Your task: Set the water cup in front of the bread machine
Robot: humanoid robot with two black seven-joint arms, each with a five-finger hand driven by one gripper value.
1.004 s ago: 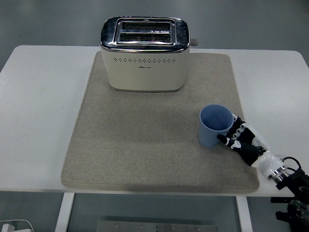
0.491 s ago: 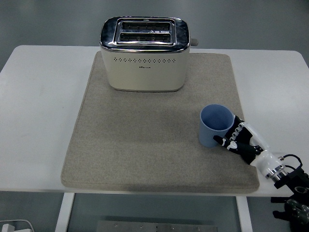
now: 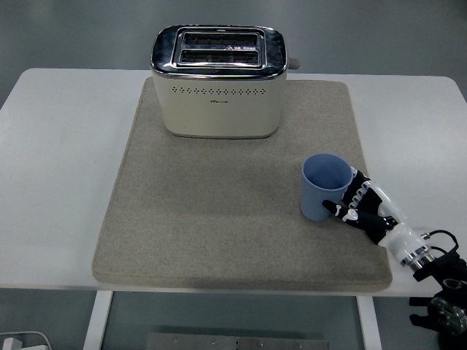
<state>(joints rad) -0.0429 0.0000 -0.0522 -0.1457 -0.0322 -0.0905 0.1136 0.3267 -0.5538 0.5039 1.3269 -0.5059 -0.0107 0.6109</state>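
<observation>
Near the surface's (image 3: 66, 182) right edge, the right robot hand (image 3: 361, 208) grips the blue cup (image 3: 325, 189); lift upright, clearing the mat (image 3: 219, 219).

We see a white table (image 3: 66, 182) with a beige felt mat (image 3: 219, 219) lying flat on it. Under the table's near edge, at the bottom left corner, there is perhaps a white power strip (image 3: 18, 343).

The right hand (image 3: 363, 206) hides the blue cup's (image 3: 323, 188) right side; its arm leaves frame.
</observation>
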